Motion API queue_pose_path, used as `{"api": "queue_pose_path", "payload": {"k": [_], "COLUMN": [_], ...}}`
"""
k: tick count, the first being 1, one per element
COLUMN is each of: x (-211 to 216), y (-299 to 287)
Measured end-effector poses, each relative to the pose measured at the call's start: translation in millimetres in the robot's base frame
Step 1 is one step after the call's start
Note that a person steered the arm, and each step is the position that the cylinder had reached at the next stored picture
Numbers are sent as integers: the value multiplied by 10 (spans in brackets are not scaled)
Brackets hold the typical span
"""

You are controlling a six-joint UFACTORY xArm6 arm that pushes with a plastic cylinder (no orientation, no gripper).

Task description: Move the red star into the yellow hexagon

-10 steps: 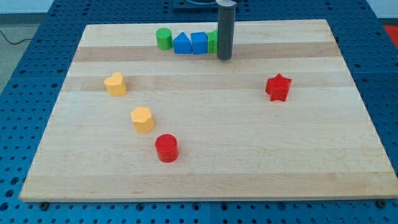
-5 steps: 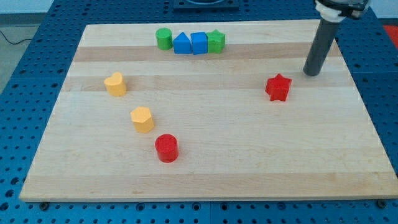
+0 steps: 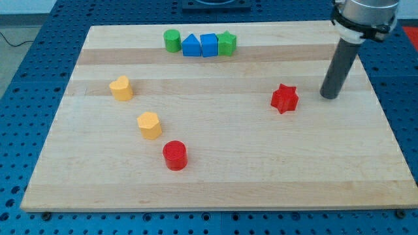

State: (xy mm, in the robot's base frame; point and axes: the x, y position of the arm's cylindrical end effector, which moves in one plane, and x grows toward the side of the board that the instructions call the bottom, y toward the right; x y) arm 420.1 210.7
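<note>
Pale wood worktop [image 3: 215,183] on blue pegboard. Red star [image 3: 285,98] right of centre, my tip [image 3: 330,96] near its right, apart. Yellow hexagon [image 3: 149,125] left-centre; bare wood between. End effector plain rod, nothing pinched.

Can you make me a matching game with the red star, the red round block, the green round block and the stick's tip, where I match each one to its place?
Things:
1. red star
2. red cylinder
3. green cylinder
4. my tip

Places:
A. left end of the row at the view's top
B. nearest the view's bottom
C. just right of the red star, not touching it
D. right half of the board, left of my tip

Pairs: 1-D, 2-B, 3-A, 4-C
</note>
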Motion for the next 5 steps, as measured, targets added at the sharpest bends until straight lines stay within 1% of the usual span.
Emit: {"api": "queue_pose_path", "payload": {"k": [1, 3, 4, 5], "x": [71, 98, 217, 356], "y": [-334, -1773, -2509, -2811]}}
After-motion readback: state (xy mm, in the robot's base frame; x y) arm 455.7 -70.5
